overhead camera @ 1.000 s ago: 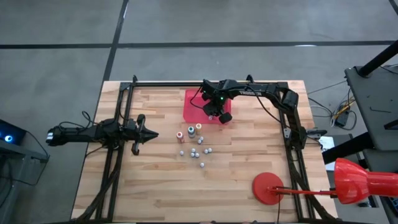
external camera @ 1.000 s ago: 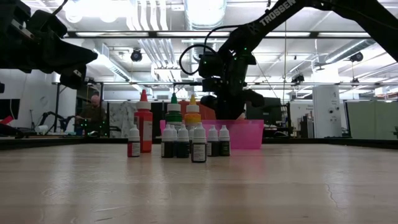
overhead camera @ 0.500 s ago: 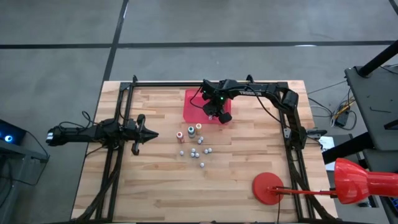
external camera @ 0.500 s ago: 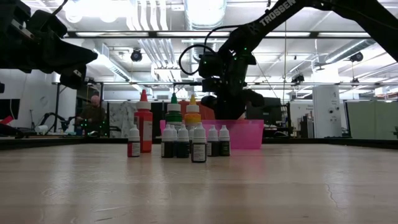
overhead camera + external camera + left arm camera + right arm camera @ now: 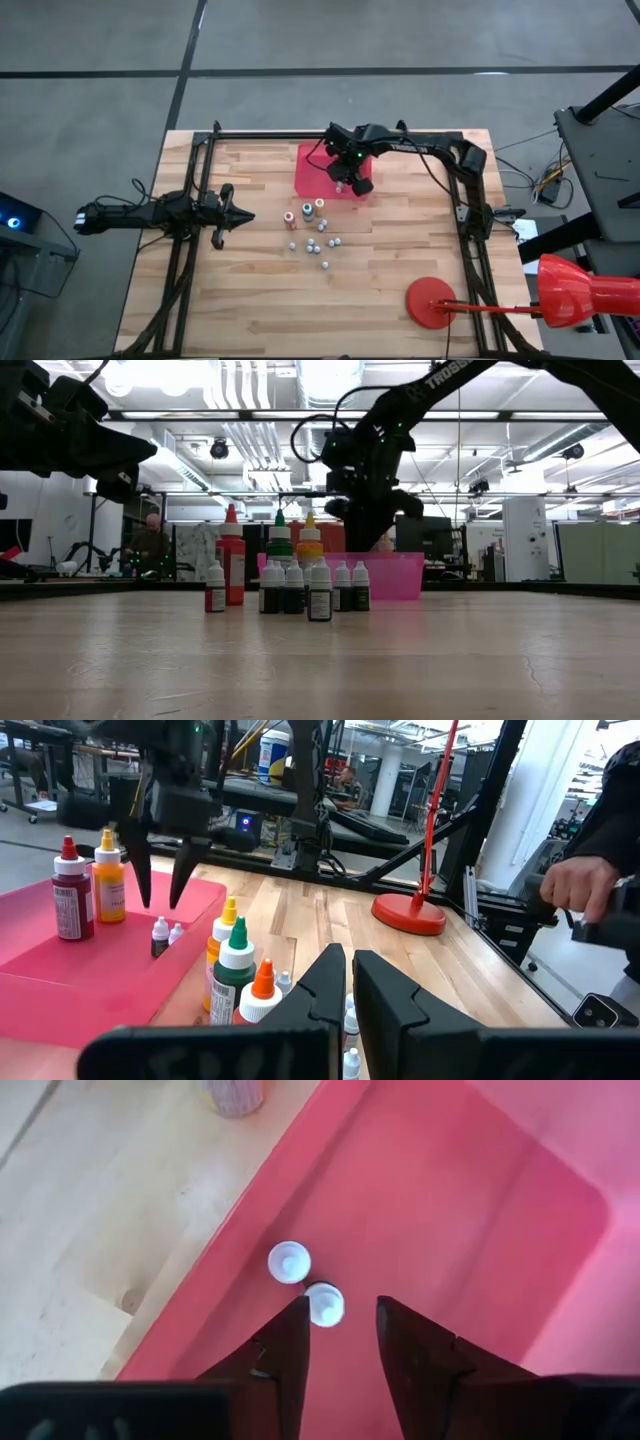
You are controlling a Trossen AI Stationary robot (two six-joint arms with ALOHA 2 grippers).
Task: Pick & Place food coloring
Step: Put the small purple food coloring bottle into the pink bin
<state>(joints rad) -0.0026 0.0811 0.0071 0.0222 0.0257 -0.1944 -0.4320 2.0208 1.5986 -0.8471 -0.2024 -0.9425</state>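
Two arms over a wooden worktop (image 5: 250, 300) from above: right gripper (image 5: 345, 186) above the red tray (image 5: 310, 170) at the far side, left gripper (image 5: 240, 215) idle off to the left. Loose cluster of food coloring bottles (image 5: 315, 238) mid-worktop, just in front of the tray; red round stand base (image 5: 430, 302) near the front right.

Level across the worktop: bottles (image 5: 290, 588) in an upright row, taller ones behind, pink tray wall (image 5: 395, 575) beyond, right gripper (image 5: 372, 530) raised above it.

Left wrist: fingers (image 5: 385, 995) almost pressed together, holding nothing; two small bottles (image 5: 165, 935) standing in the tray under the spread right fingers (image 5: 185, 875).

Right wrist: fingers (image 5: 285, 1350) spread, empty, above two white caps (image 5: 305, 1285) inside the tray near its wall.
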